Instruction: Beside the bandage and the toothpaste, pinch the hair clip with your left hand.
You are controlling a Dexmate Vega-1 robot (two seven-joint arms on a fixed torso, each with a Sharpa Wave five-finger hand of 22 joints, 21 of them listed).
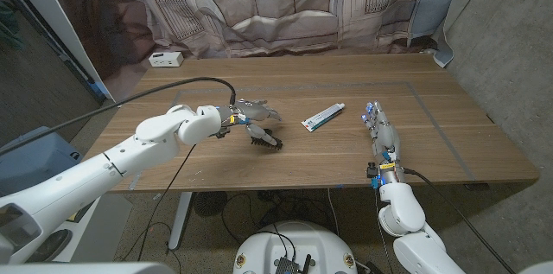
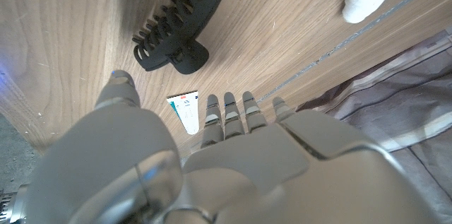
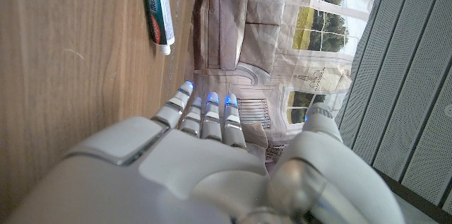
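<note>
Printed cloth with a sofa pattern is hung behind a wooden table [image 1: 432, 149], and a small white box [image 1: 164, 59] is set at the far left corner, well away from the work. On the left side, the left hand [image 1: 249, 117] is held just above the tabletop with its fingers spread and nothing between them, so it is judged to be poised for a pinch that is not yet made. Just beside that hand, toward the near edge, the black hair clip [image 1: 264, 138] is laid on its side with its teeth showing; in the left wrist view the hair clip [image 2: 180, 19] is seen apart from the fingertips [image 2: 230, 105], not touched by them. A short closing of thumb and finger over the clip's body is probably what is called for, and a slip off the smooth curved shell could be a risk. Near the middle, the toothpaste [image 1: 323, 117] is laid flat at a slant, near the clip but apart from it. A bandage cannot be made out for certain. On the right, the right hand [image 1: 381, 134] is kept well apart from the work, fingers straight and close together, holding nothing, apparently parked so the left arm's reach is left free.
</note>
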